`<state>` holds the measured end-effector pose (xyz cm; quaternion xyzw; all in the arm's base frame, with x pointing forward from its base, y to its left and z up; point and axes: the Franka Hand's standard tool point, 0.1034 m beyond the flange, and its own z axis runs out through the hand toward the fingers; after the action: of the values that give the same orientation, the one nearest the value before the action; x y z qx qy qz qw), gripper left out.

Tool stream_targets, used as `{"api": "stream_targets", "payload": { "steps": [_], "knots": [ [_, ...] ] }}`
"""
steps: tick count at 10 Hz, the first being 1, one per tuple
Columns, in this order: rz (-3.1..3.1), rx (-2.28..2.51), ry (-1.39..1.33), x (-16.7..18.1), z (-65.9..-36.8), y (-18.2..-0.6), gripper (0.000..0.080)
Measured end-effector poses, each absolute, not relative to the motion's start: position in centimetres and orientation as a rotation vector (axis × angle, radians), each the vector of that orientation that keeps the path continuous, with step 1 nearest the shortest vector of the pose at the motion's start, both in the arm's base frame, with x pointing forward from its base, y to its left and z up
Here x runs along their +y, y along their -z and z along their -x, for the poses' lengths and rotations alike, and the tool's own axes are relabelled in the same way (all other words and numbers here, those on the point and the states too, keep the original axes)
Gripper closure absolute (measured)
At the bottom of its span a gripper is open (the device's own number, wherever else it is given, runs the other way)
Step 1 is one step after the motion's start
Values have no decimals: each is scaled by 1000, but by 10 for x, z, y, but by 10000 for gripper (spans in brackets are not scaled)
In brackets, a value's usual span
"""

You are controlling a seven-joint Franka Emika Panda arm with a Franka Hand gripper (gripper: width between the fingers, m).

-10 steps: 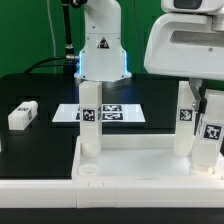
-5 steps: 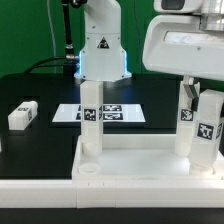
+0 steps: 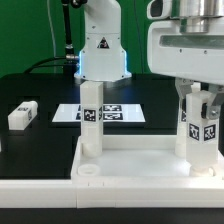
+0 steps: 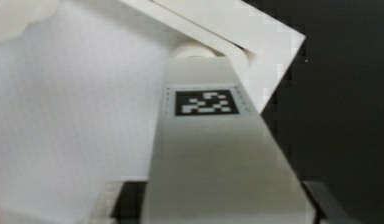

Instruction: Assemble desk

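The white desk top (image 3: 130, 160) lies at the front with its raised rim up. One white tagged leg (image 3: 90, 125) stands in it at the exterior view's left, and a second leg (image 3: 185, 122) stands at the right. My gripper (image 3: 203, 100) is shut on a third tagged leg (image 3: 209, 135) and holds it upright at the top's right end, right next to the second leg. In the wrist view this leg (image 4: 215, 150) fills the space between my dark fingers (image 4: 132, 203), and the gripper (image 4: 224, 208) is closed on its sides. A fourth leg (image 3: 22, 114) lies loose on the black table at the left.
The marker board (image 3: 112, 113) lies flat on the table behind the desk top. The robot base (image 3: 100, 50) stands at the back. Cables hang behind it at the left.
The gripper has shifted a little and turned a lot with the leg in it. The held leg now stands straighter beside the right-hand leg. The other parts have not moved.
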<state>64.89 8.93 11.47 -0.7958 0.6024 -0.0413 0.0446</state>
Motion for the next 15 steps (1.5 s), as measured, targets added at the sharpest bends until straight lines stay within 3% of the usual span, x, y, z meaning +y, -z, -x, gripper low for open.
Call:
{"api": "stream_targets", "payload": {
  "steps": [4, 6, 7, 8, 15],
  "knots": [
    [2285, 2011, 74, 86, -648, -114, 509],
    [2331, 1961, 79, 86, -648, -114, 284],
    [2469, 1820, 105, 89, -649, -113, 284],
    [2609, 1646, 125, 98, -649, -114, 179],
    [3007, 817, 180, 92, -648, -112, 150]
  ]
}}
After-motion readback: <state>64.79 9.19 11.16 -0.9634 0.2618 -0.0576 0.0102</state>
